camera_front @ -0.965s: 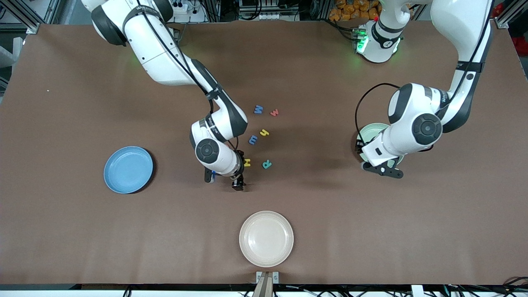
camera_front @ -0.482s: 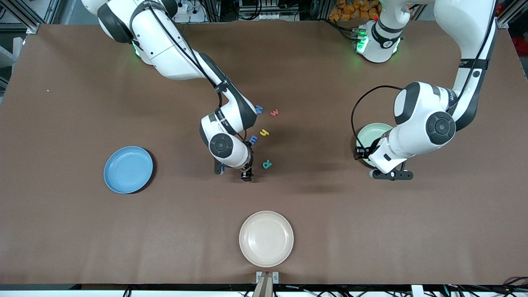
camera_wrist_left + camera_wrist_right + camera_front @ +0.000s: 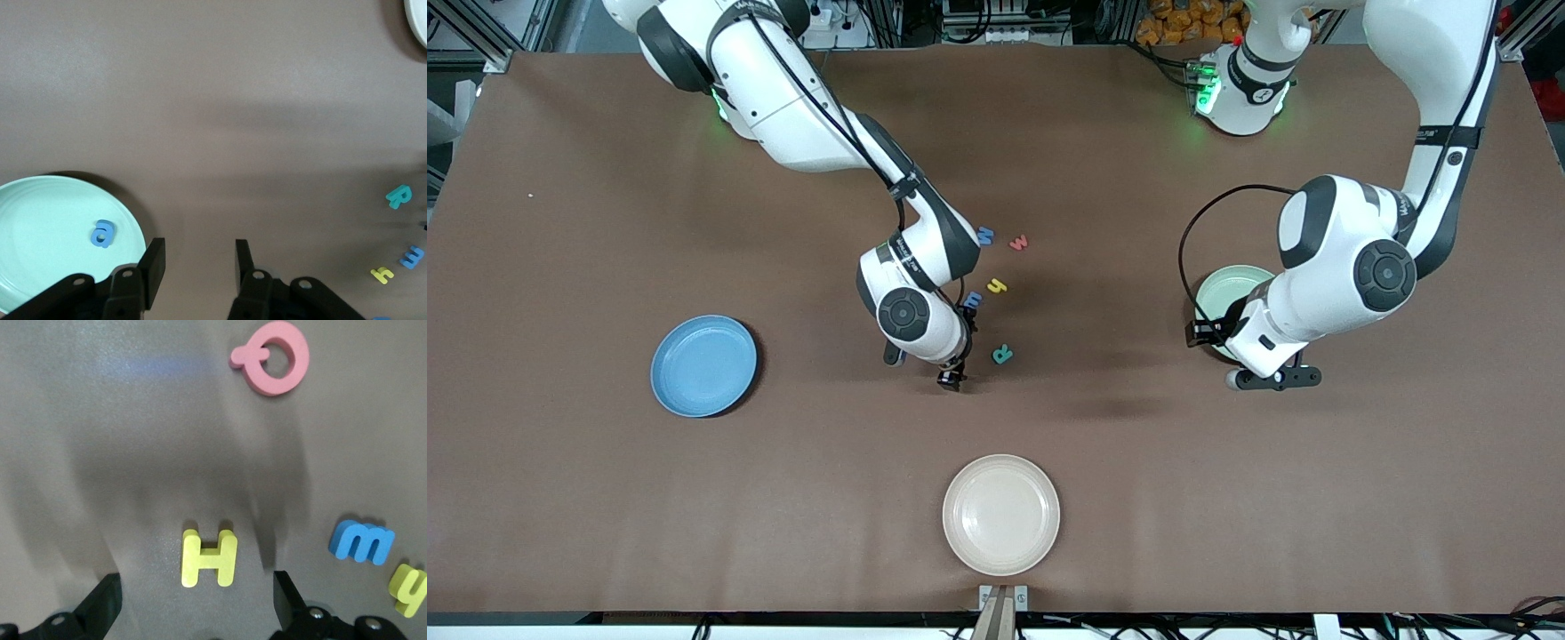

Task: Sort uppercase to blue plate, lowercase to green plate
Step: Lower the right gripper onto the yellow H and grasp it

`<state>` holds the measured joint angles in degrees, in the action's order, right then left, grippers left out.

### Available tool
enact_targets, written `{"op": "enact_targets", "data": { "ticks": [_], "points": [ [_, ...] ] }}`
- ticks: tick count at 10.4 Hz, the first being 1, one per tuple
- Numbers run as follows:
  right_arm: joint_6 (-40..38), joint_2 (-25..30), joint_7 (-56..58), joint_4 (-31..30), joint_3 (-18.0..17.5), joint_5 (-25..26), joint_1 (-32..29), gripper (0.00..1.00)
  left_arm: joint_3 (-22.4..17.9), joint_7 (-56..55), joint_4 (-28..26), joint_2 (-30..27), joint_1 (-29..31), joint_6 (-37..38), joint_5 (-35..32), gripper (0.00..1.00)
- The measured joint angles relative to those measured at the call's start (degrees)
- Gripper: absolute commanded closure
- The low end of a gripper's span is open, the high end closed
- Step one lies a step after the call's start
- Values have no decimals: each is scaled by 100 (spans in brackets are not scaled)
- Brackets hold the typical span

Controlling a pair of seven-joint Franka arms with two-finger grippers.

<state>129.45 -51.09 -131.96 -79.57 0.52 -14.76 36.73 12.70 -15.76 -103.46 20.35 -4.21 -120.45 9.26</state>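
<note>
My right pincer hangs wide open straddling the yellow H on the bench; my left pincer waits, part-open and empty, beside the green plate holding the blue a. Closing off-centre could flick the light foam H away toward the blue m.

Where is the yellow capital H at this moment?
In the right wrist view, the yellow H lies flat on the brown table, between the open right end effector's fingers, beside the blue m.

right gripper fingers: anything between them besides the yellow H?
No. In the right wrist view the right gripper is open, and only the yellow H and bare table lie between its fingers.
</note>
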Motion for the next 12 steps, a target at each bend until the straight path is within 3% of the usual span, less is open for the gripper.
{"op": "enact_targets", "data": {
  "ticks": [4,8,9,12],
  "points": [
    [-216,1,-1202,-25,585,860,829,0,56,-216,170,4,-89,-337,414,50],
    [-228,3,-1237,-29,692,881,733,0,101,-946,170,147,-381,-882,427,50],
    [-217,3,-1237,-29,698,885,658,4,111,-1057,170,163,-389,-923,427,50],
    [-175,8,-1237,12,693,889,599,0,193,-1397,171,215,-430,-1098,427,50]
  ]
}}
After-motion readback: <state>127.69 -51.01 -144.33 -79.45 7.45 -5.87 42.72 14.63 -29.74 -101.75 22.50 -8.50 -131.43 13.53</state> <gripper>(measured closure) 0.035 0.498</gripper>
